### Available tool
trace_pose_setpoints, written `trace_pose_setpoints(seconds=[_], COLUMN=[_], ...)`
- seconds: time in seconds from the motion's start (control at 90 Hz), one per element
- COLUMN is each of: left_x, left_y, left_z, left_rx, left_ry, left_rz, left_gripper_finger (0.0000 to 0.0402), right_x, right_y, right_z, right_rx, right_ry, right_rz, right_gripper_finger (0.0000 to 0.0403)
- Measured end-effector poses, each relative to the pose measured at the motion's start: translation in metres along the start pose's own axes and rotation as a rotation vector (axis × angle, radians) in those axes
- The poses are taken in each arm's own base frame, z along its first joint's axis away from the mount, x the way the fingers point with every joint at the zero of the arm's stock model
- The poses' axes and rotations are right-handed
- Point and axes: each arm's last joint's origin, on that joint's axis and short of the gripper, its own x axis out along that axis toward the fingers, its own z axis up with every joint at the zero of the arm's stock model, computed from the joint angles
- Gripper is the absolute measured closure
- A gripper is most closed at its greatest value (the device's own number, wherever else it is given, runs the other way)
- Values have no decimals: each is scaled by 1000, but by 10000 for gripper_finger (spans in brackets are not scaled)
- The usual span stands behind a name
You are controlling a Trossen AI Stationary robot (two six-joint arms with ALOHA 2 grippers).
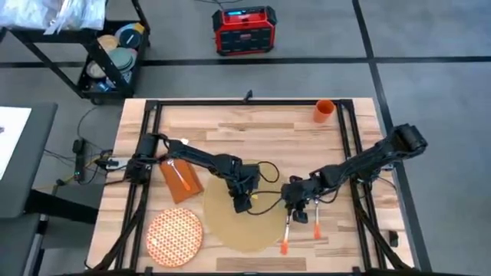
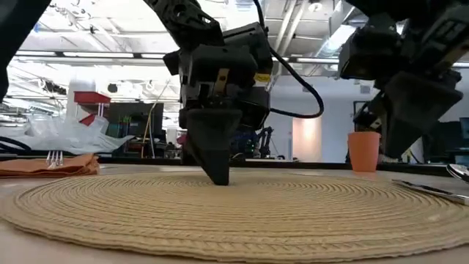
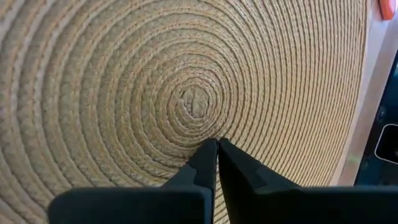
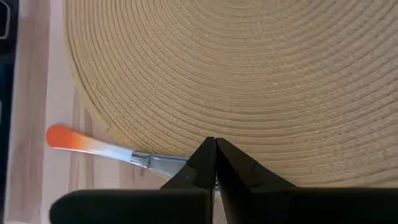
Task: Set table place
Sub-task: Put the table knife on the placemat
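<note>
I count one table (image 1: 253,123), one placemat (image 1: 242,222) at its front edge, one plate (image 1: 174,235) near the front left corner, one napkin (image 1: 179,179) with a fork (image 1: 179,175) on it toward the left edge, and two more pieces of cutlery — one (image 1: 286,234) just right of the mat, another (image 1: 315,224) beside it. One cup (image 1: 324,111) stands at the back right; I can't see inside it. Left gripper (image 3: 217,140) has its fingers pressed together, tips on the mat's middle. Right gripper (image 4: 215,142) is closed just above the nearer utensil at the mat's right rim.

One placemat (image 1: 244,221), one plate (image 1: 174,236), one napkin (image 1: 179,179), one cup (image 1: 323,111), three cutlery pieces (image 1: 285,234).
</note>
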Motion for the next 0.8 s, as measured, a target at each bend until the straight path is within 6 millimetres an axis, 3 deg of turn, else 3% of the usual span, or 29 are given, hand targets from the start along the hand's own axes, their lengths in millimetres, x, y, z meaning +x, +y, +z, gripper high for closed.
trace_pose_setpoints(seconds=[0.2,0.8], left_x=[0,0], left_y=[0,1], left_z=[1,2], left_rx=[4,-11], left_ry=[-11,-16], left_rz=[-4,-5], left_gripper_finger=[401,401], right_x=[-4,-1], right_y=[6,2], right_z=[-16,-18], right_rx=[-32,-28], right_ry=[92,108], right_rz=[-57,-77], right_gripper_finger=[403,403])
